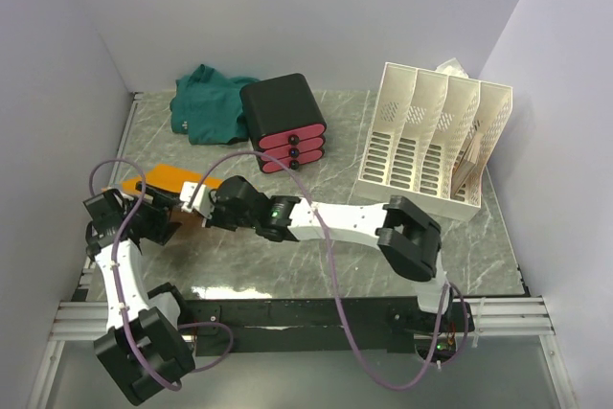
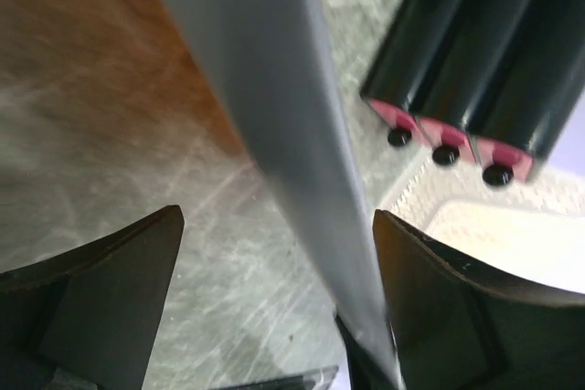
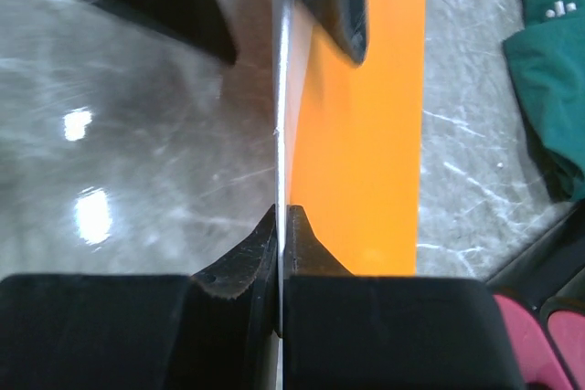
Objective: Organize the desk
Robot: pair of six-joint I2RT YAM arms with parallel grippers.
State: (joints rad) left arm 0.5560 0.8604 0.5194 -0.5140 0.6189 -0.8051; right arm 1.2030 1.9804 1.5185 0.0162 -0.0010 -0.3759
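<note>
The grey-green marble desk (image 1: pixel 345 155) holds everything. My right gripper (image 3: pixel 281 212) is shut on a thin pale sheet (image 3: pixel 282 107), seen edge-on, at the desk's left (image 1: pixel 204 200). An orange flat folder (image 3: pixel 366 134) spreads right beside the sheet; I cannot tell whether the two are joined. It also shows in the top view (image 1: pixel 165 179). My left gripper (image 2: pixel 274 216) is open, its fingers (image 2: pixel 430 271) wide apart on either side of the sheet (image 2: pixel 302 134), which runs close to the right finger. In the top view the left gripper (image 1: pixel 177 204) faces the right one.
A black drawer box with pink fronts (image 1: pixel 283 122) stands at the back middle, a crumpled green cloth (image 1: pixel 206 102) to its left. A white slotted file rack (image 1: pixel 431 141) stands at the back right. Walls close in on the left, back and right.
</note>
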